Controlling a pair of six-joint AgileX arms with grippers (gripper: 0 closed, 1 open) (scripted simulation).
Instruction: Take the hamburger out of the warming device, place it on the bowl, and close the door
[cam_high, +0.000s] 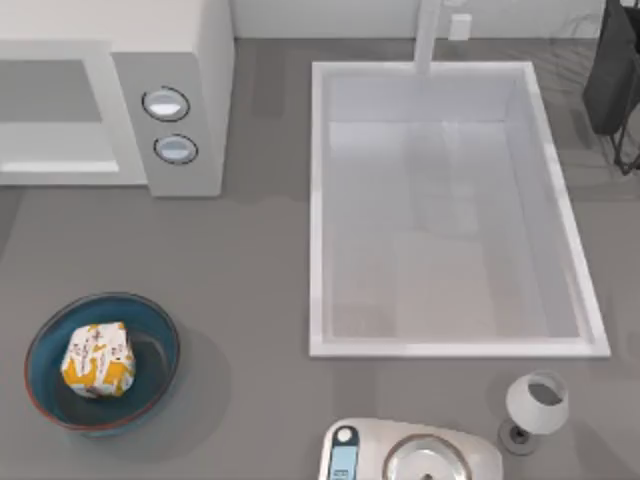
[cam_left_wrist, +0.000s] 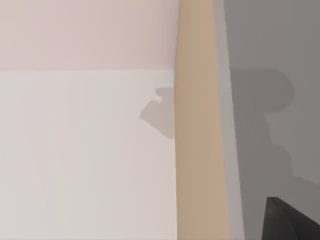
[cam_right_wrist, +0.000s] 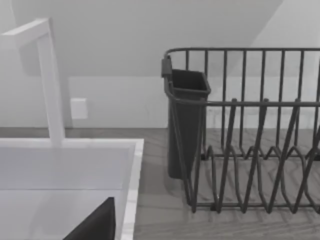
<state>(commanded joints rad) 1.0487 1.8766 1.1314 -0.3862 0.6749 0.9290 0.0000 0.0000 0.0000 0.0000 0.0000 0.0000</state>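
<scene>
White sink (cam_high: 318, 200) sunk in grey counter (cam_high: 250, 300) right of centre, white faucet (cam_high: 428, 35) at its back edge, dark wire dish rack (cam_right_wrist: 250, 140) with a cutlery holder (cam_right_wrist: 186, 120) right of sink, silver scale (cam_high: 410, 455) with blue display and white cup (cam_high: 535, 405) just beside it at front edge.

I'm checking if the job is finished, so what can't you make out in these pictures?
- Door: in the top view the warming device is cut off by the left edge, so open or closed is unclear.
- Underside of the hamburger: hidden against the bowl.
- Scale: cut off by the bottom edge.
</scene>
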